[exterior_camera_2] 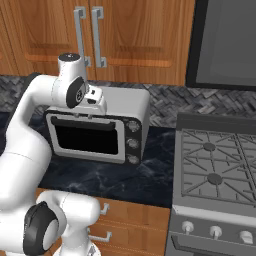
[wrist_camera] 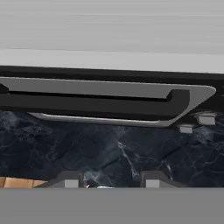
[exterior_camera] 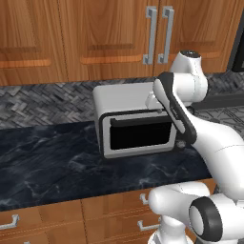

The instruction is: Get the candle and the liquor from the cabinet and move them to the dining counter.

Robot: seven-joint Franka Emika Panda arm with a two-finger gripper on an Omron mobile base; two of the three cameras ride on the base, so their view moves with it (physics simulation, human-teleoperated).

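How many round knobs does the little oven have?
3, in a column down the right side of the toaster oven's front: top knob, middle knob, bottom knob. None seem hidden.

Light was even and soft across all three rendered views, with no single visible source. The white toaster oven (exterior_camera: 136,119) cast a faint, diffuse shadow on the dark marbled countertop (exterior_camera: 52,162), which showed a dull sheen and no hard glare. The wooden cabinet doors (exterior_camera_2: 140,40) looked warm and evenly lit. Edges were slightly soft and pixelated, most in the close hand view. Straight lines stayed straight at the borders.
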